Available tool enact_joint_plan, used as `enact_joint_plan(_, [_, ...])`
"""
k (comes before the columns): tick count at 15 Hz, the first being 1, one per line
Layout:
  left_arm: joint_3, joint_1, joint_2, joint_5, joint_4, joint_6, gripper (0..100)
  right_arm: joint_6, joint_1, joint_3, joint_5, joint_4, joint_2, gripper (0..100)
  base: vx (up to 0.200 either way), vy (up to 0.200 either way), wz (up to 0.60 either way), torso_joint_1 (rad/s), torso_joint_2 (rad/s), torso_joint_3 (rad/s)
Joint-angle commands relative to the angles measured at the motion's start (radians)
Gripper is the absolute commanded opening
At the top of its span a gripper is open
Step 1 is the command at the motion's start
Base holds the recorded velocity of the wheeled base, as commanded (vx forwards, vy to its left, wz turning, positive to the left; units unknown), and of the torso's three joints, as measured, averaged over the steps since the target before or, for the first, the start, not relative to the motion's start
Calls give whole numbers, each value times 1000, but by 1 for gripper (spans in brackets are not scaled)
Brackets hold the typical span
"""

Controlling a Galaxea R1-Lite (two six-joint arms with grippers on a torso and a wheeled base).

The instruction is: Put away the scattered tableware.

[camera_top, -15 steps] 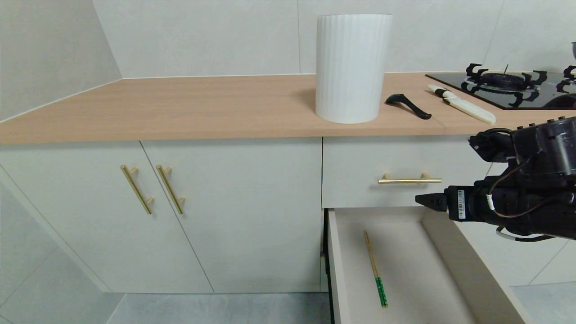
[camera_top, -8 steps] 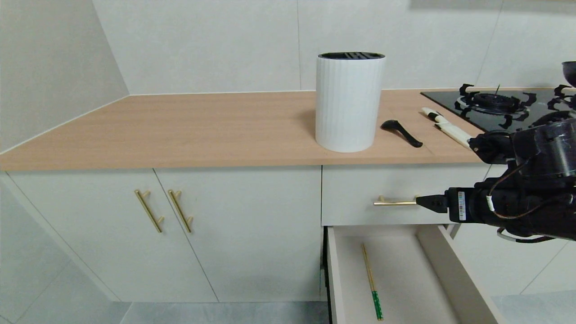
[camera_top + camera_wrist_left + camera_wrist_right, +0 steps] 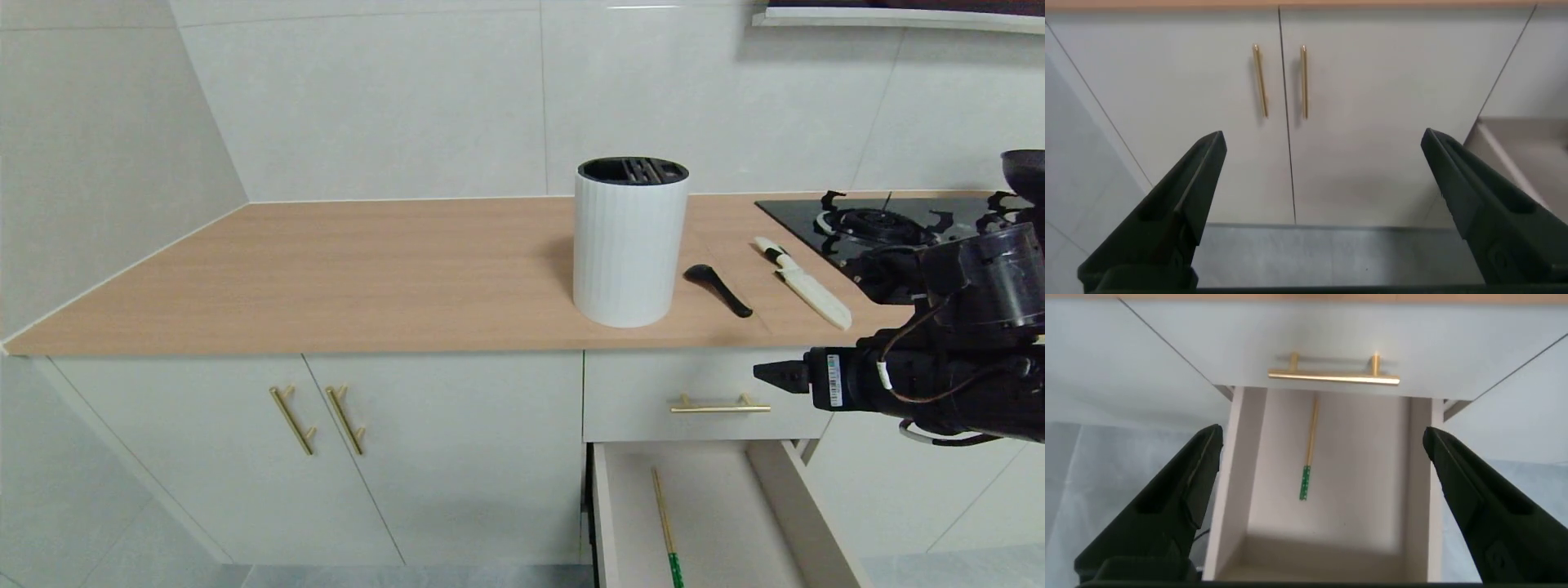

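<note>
On the bench [image 3: 367,278], near its front edge, the white ribbed holder [image 3: 629,245] stands upright. Just beside it lies the black spoon [image 3: 717,289], then the white knife [image 3: 802,282], toward the stove [image 3: 882,224]. The chopsticks [image 3: 664,523] lie in the open drawer [image 3: 608,514] below. Above this drawer, near the brass handle [image 3: 720,405], hangs the right gripper [image 3: 775,376], its fingers wide apart and empty. The left gripper [image 3: 1323,137], also spread, faces the cabinet doors [image 3: 1372,147].

wooden countertop [image 3: 367,278] | on it: white ribbed holder [image 3: 629,253], black spoon [image 3: 720,291], white knife [image 3: 804,283] | open drawer [image 3: 605,523]: chopsticks [image 3: 663,523]
</note>
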Motion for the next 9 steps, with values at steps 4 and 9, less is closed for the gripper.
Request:
enact_joint_plan(4, [0, 0, 0, 1, -1, -1, 100, -2, 0, 1, 1, -2, 13, 100, 0, 0, 0, 216, -497, -283])
enact_joint_plan(9, [0, 0, 0, 0, -1, -1, 100, -55, -30, -10, 4, -103, 77, 100, 0, 0, 0, 74, -164, -91])
